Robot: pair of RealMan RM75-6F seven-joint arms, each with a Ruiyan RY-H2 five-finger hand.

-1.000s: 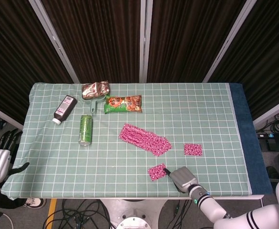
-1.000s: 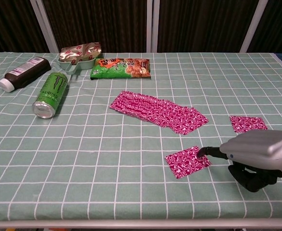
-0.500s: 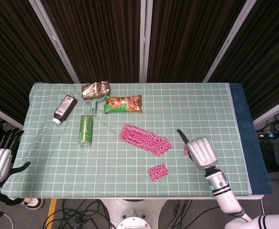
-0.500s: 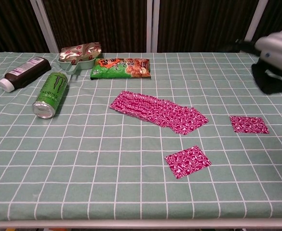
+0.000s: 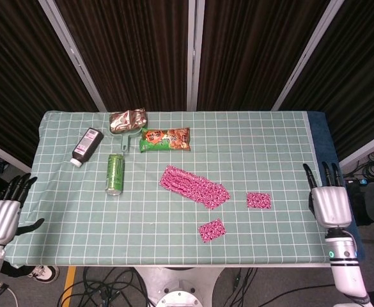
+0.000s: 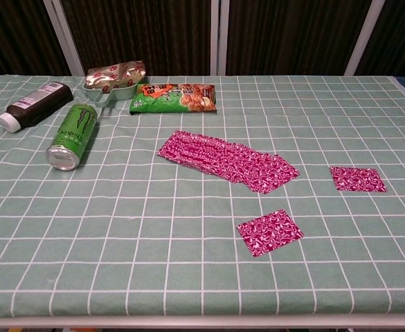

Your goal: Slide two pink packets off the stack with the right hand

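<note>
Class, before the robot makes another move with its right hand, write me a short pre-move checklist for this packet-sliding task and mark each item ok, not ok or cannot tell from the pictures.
1. Two pink packets lie apart from the stack: near packet and right packet: ok.
2. Neither packet touches the stack: ok.
3. Right hand is off the packets, at the table's right edge, fingers apart, holding nothing: ok.
4. Left hand is beyond the left edge, holding nothing: ok.
5. Green can and bottle lie well away from the packets: ok.
6. Number of packets left in the stack: cannot tell.
</note>
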